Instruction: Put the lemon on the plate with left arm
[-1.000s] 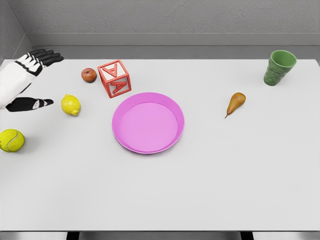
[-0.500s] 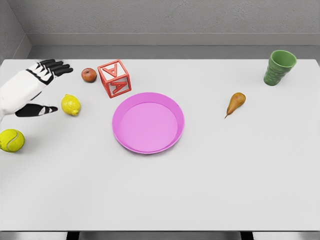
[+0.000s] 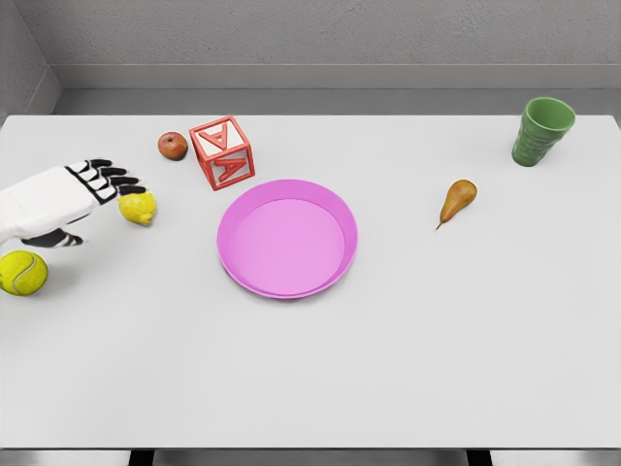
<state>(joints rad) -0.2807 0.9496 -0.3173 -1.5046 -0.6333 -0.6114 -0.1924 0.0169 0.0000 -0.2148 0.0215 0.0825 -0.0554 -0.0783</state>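
The left robot hand reaches in from the surface's left edge, fingers spread over the lemon, grasp unclear. The pink plate sits mid-surface with open room around it. A tennis ball lies cut off at the left edge.

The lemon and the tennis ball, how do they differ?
The lemon has a nubbed, slightly oval shape; the tennis ball is round with a pale seam. The lemon lies at the left hand's fingertips, farther back; the tennis ball lies nearer, by the table's left edge. Both are yellow.
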